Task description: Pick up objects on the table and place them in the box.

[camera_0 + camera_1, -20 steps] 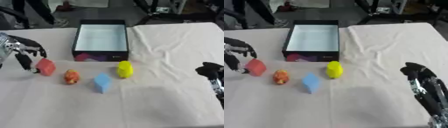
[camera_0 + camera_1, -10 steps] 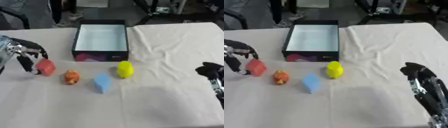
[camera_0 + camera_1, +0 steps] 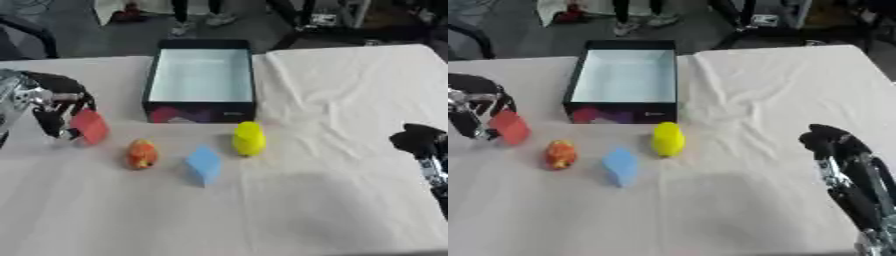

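Left eye view: red block point(image 3: 89, 126) (tilted) within left hand point(image 3: 54, 107).

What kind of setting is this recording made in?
Probably a lab or workshop test bench: a table under a white cloth, small coloured toy-like things laid out by an open box, and people's legs and equipment on a bare floor beyond.

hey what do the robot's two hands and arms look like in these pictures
The left hand has black fingers on a shiny silver wrist section. The right hand is black too, with silver metal links showing between the dark segments along its length. No markings or loose cables can be made out.
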